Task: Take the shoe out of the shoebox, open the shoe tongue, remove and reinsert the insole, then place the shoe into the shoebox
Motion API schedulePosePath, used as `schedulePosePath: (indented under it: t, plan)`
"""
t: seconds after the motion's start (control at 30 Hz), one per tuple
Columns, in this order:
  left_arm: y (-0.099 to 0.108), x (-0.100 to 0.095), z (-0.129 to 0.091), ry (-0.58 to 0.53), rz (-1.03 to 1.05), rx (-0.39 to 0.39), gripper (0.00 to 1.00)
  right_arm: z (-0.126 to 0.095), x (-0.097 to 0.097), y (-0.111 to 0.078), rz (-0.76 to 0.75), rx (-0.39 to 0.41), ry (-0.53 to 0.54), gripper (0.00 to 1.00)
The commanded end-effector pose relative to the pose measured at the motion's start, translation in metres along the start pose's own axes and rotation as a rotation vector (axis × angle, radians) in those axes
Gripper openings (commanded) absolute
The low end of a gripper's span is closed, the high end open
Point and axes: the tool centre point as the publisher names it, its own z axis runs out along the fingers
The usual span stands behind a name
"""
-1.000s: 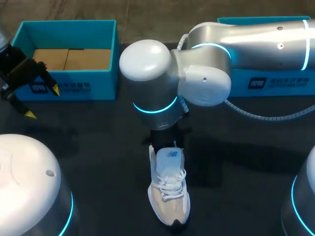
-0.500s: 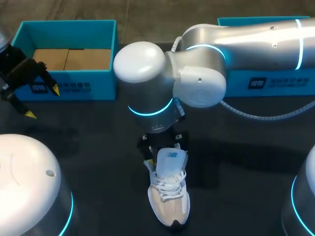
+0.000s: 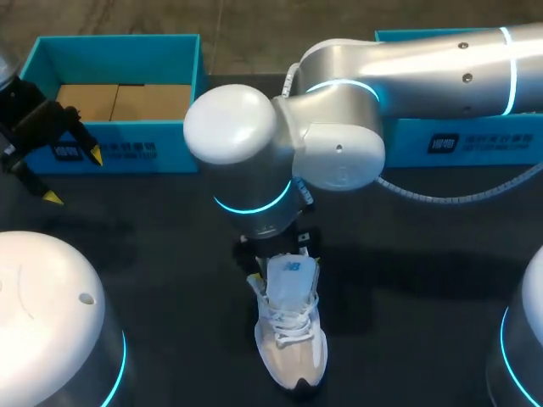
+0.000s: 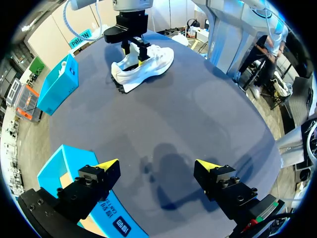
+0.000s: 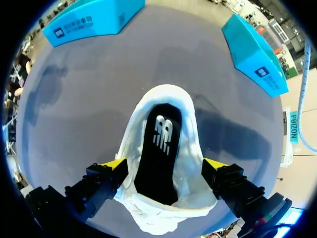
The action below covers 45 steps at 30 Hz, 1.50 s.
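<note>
The white and beige shoe [image 3: 288, 339] lies on the dark table, toe toward the front edge. My right gripper [image 5: 164, 163] stands open over its heel, one yellow-tipped finger [image 5: 115, 164] on each side of the collar. Inside the shoe [image 5: 188, 168] the black insole [image 5: 159, 148] with a white logo lies flat. In the left wrist view the right gripper [image 4: 134, 53] stands above the shoe [image 4: 148, 62]. The open teal shoebox [image 3: 119, 93] sits at the back left. Just in front of it my left gripper [image 3: 74, 177] hangs open and empty, its own view showing the gripper [image 4: 158, 166] over bare table.
A second teal box [image 3: 475, 140] stands at the back right, under my right arm. The right arm's black gripper and the raised tongue hide the shoe's heel from above. White robot bases [image 3: 51, 322] fill both front corners.
My right gripper's fingers have spread wide around the shoe's heel. The right arm's wrist has drifted a little to the left. The left arm and the shoe stay where they were.
</note>
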Motion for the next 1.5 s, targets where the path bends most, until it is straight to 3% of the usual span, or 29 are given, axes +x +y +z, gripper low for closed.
schedulePosePath:
  t: [0.03,0.33,0.87,1.27,1.33,1.5]
  plan:
    - [-0.001,0.001,0.0,0.001,-0.001,-0.004,1.0,0.01,-0.005,0.004,-0.014,0.009,0.036,1.0]
    - [-0.001,0.001,0.0,0.001,-0.001,-0.004,1.0,0.008,-0.005,0.017,-0.048,-0.008,0.032,1.0]
    - [-0.001,0.001,0.0,0.001,-0.001,-0.004,1.0,-0.004,-0.002,-0.001,-0.036,0.003,0.004,1.0]
    - [-0.001,0.001,0.0,0.001,-0.001,-0.004,1.0,-0.018,0.005,0.018,-0.061,-0.048,-0.015,1.0]
    - [-0.001,0.001,0.0,0.001,-0.001,-0.004,1.0,-0.014,0.005,0.019,-0.06,-0.043,-0.006,0.51]
    - [-0.001,0.001,0.0,0.001,-0.001,-0.004,1.0,-0.007,0.004,0.02,-0.047,-0.019,0.025,0.47]
